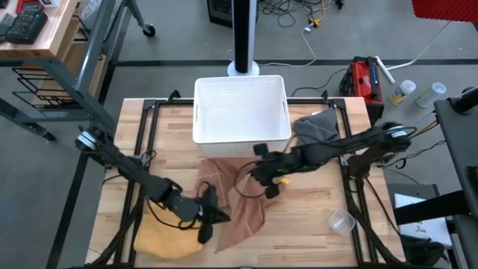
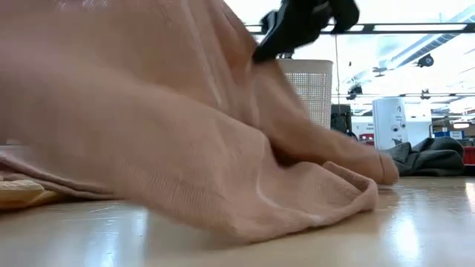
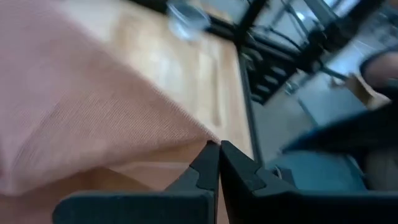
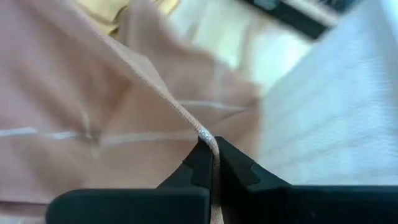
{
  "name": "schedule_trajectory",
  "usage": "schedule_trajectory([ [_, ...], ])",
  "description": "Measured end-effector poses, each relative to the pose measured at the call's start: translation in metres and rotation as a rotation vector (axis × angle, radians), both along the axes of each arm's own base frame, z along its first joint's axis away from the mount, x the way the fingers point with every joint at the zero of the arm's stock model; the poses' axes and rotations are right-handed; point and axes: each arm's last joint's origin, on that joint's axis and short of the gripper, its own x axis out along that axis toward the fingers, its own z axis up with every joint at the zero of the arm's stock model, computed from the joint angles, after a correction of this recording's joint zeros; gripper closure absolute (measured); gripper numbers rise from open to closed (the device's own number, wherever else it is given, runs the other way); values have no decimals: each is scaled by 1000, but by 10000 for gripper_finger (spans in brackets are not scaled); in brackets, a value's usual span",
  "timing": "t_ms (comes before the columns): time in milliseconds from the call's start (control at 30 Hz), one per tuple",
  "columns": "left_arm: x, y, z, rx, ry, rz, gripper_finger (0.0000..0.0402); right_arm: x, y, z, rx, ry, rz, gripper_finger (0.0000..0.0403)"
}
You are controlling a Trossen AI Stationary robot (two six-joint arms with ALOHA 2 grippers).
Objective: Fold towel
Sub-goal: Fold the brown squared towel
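Note:
A salmon-pink towel (image 1: 237, 196) lies crumpled on the middle of the wooden table, partly raised; in the low view its raised part (image 2: 148, 111) fills the left. My left gripper (image 1: 215, 214) is shut on it at its near left side. My right gripper (image 1: 267, 178) is shut on it at its far right side. The towel's lower folds (image 2: 326, 193) rest on the tabletop. My left gripper pinches the towel between its two fingertips at an edge close to a corner (image 3: 200, 134). The cloth spreads away from the fingers and stands raised above the table. One layer or several, I cannot tell. My right gripper pinches the towel's hemmed edge (image 4: 204, 134) between its two fingertips, and the hem runs straight in between the fingers. From there the cloth slopes away in a ridge, drawn up off the table.
A white basket (image 1: 241, 108) stands at the table's far middle. Beside it at the far right lies a grey cloth (image 1: 317, 124). A yellow towel (image 1: 166, 236) lies at the near left under my left arm. A clear plastic cup (image 1: 341, 221) stands at the near right.

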Motion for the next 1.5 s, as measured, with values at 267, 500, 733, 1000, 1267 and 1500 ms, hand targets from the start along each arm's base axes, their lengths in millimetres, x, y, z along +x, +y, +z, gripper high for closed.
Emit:
schedule_trajectory([
  [267,-31,29,52,143,-169,195,401,-40,4,54,-231,-144,-124,402],
  [500,-41,39,123,324,-358,195,401,-63,5,109,-282,-329,-139,402],
  [733,-57,45,203,428,-411,122,401,-86,13,167,-276,-447,-100,403],
  [1000,-83,50,267,345,-415,56,401,-122,19,219,-121,-427,-95,403],
  [1267,-59,24,219,393,-165,11,401,-133,27,194,85,-192,-110,403],
  [1500,-21,-1,96,516,190,57,401,-128,30,143,46,-11,-307,403],
])
